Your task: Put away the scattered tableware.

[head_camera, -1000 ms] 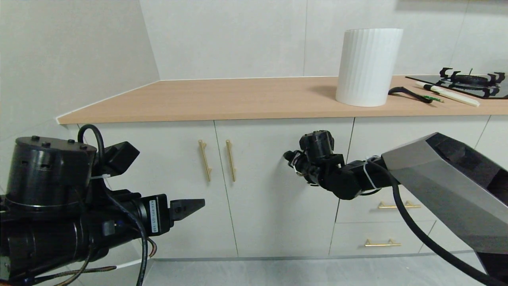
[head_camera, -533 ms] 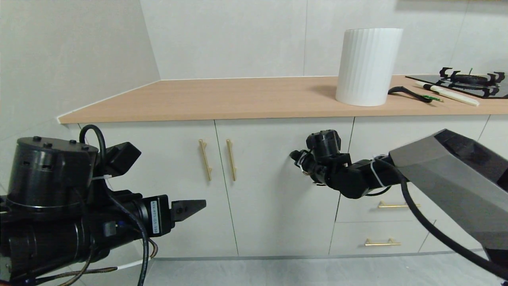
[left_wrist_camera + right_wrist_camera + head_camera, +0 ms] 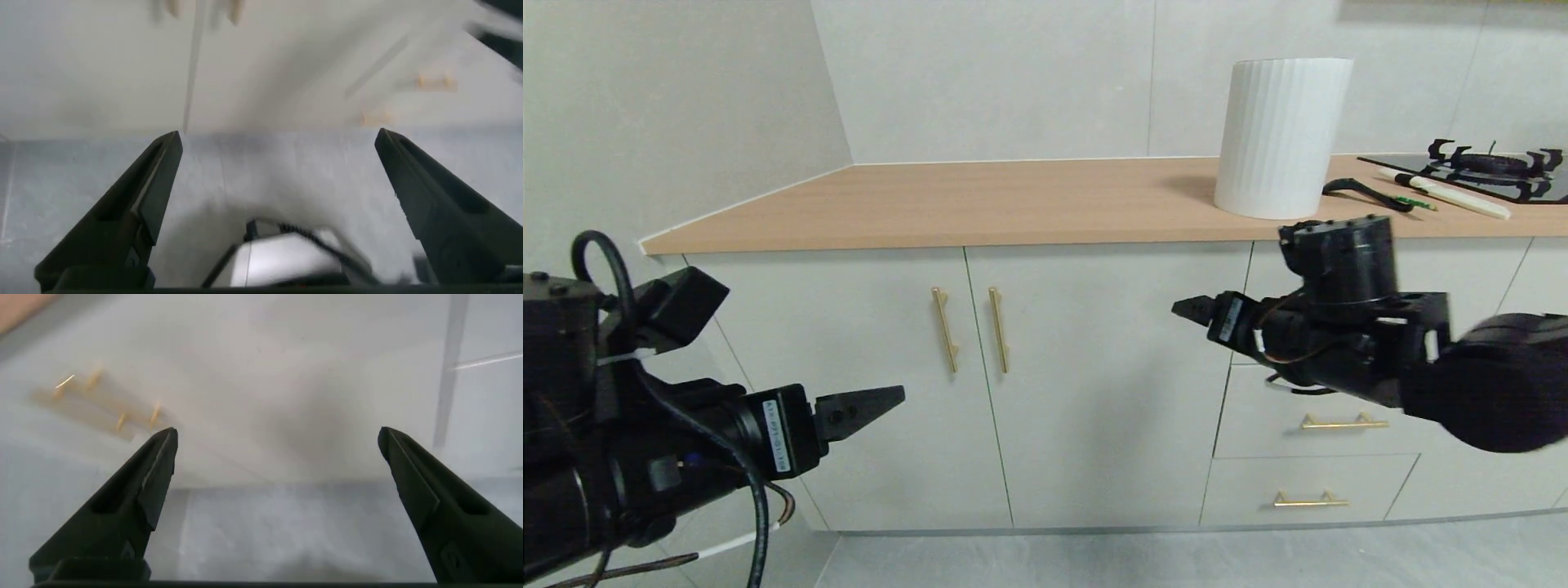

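The counter (image 3: pixel 1013 204) carries the white holder (image 3: pixel 1281 135). My right gripper (image 3: pixel 1188 309) has swung up to just below the holder, jaws apart and empty. My left gripper (image 3: pixel 882 400), well apart from the holder, has barely moved, jaws apart too. The black spoon (image 3: pixel 1364 193) and pale utensil (image 3: pixel 1450 196) lie just beside the holder. My wrist labels (image 3: pixel 774 433) are too small to read.

A home kitchen: a wooden worktop (image 3: pixel 1013 200) runs along tiled walls (image 3: pixel 1013 73), above pale cabinet doors (image 3: pixel 1094 376) with brass handles (image 3: pixel 943 329), and a black gas hob (image 3: pixel 1494 163) sits at its far end.
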Available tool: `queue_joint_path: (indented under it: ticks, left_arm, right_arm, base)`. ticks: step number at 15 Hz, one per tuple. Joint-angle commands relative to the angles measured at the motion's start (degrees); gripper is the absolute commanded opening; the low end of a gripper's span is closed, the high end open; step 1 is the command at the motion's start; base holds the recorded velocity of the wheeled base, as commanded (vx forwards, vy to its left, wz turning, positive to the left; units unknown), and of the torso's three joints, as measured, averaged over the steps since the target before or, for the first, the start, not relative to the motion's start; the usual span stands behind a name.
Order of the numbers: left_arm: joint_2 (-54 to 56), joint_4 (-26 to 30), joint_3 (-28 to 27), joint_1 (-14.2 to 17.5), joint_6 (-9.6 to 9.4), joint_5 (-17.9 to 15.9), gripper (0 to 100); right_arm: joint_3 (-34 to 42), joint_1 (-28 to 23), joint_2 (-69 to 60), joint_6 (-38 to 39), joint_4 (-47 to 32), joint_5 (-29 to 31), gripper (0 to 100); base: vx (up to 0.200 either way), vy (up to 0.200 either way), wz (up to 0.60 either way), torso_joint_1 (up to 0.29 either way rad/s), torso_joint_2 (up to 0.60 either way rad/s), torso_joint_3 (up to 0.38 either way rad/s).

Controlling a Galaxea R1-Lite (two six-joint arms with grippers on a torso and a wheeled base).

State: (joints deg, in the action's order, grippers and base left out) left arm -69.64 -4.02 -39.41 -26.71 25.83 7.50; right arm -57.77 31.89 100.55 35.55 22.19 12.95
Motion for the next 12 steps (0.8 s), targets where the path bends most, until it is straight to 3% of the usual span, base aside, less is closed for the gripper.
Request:
queue_joint_path:
  ticks: [1,3,5,6,7,8,9,11,12]
  left_arm:
    - [9.18,-0.02,4.26,1.48,-2.63,2.08,100]
    - [18.49,0.07,9.27,3.86,-5.88,2.70,100]
    - [22.97,0.33,11.11,4.21,-6.41,2.79,100]
    - [31.59,1.39,13.48,5.44,-8.34,2.87,100]
    - [38.88,4.55,14.19,7.73,-10.63,2.87,100]
    - [38.88,4.55,14.19,7.73,-10.63,2.87,100]
    - [47.23,10.44,14.10,9.22,-14.14,2.79,100]
    - [52.42,13.16,14.54,11.24,-16.60,2.79,100]
    - [57.34,15.36,15.24,13.70,-17.83,2.70,100]
  right_arm:
    - [18.22,-0.25,-28.30,-8.04,-0.21,3.14,100]
    - [25.69,-0.60,-44.30,-13.84,-1.53,3.58,100]
    - [27.54,-1.83,-50.80,-16.74,-4.08,3.84,100]
    - [29.73,-8.86,-63.55,-24.39,-12.08,5.16,100]
    - [30.44,-16.77,-72.77,-25.88,-17.70,3.31,100]
    - [30.44,-16.77,-72.77,-25.88,-17.70,3.31,100]
    - [30.09,-20.29,-83.23,-26.32,-27.28,0.76,100]
    - [30.17,-21.52,-89.65,-28.52,-33.00,0.50,100]
    - [30.17,-22.05,-93.87,-28.96,-36.51,0.85,100]
  base:
    - [0.000,0.000,0.00,0.000,0.00,0.000]
    - [0.000,0.000,0.00,0.000,0.00,0.000]
    - [0.000,0.000,0.00,0.000,0.00,0.000]
    - [0.000,0.000,0.00,0.000,0.00,0.000]
    - [0.000,0.000,0.00,0.000,0.00,0.000]
    - [0.000,0.000,0.00,0.000,0.00,0.000]
    - [0.000,0.000,0.00,0.000,0.00,0.000]
    - [0.000,0.000,0.00,0.000,0.00,0.000]
    - [0.000,0.000,0.00,0.000,0.00,0.000]
